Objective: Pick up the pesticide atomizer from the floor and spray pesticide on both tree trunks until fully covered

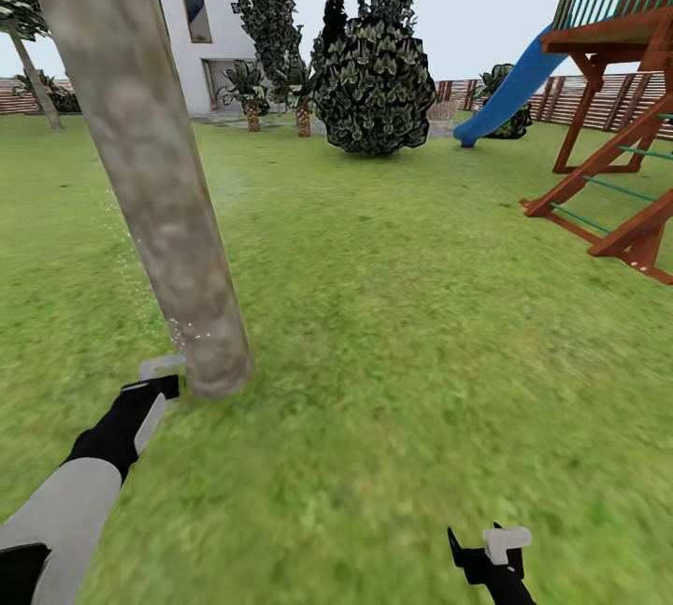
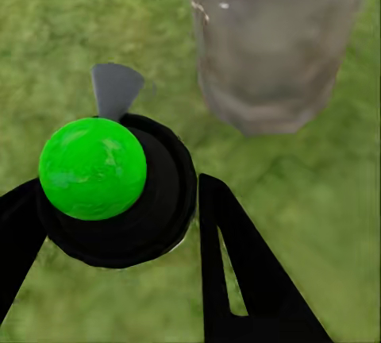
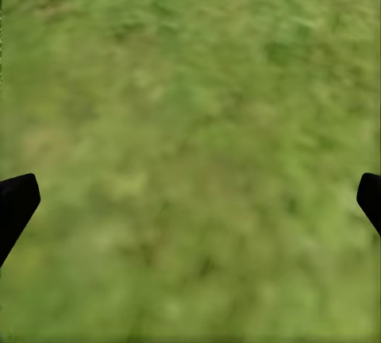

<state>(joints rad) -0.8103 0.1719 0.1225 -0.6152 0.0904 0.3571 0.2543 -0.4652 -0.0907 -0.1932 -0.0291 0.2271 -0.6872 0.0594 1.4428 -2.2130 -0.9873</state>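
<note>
On the green grass lawn [image 1: 393, 324], your left tool [image 2: 119, 224] is gripping the dark, green-capped atomizer [image 2: 93, 168] beside the thick mottled grey-brown trunk [image 1: 159, 203]; your right tool [image 3: 190, 200] is hanging open. Keep spraying, aiming higher up the trunk.

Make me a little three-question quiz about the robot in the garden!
1. True or false: the right claw is holding something.
2. What colour is the ball on top of the atomizer in the left claw?
3. The tree trunk stands: A) by the left claw, B) by the slide, C) behind the bush.

Key: 1. False, it hangs open over the grass. 2. Green. 3. A.
</note>
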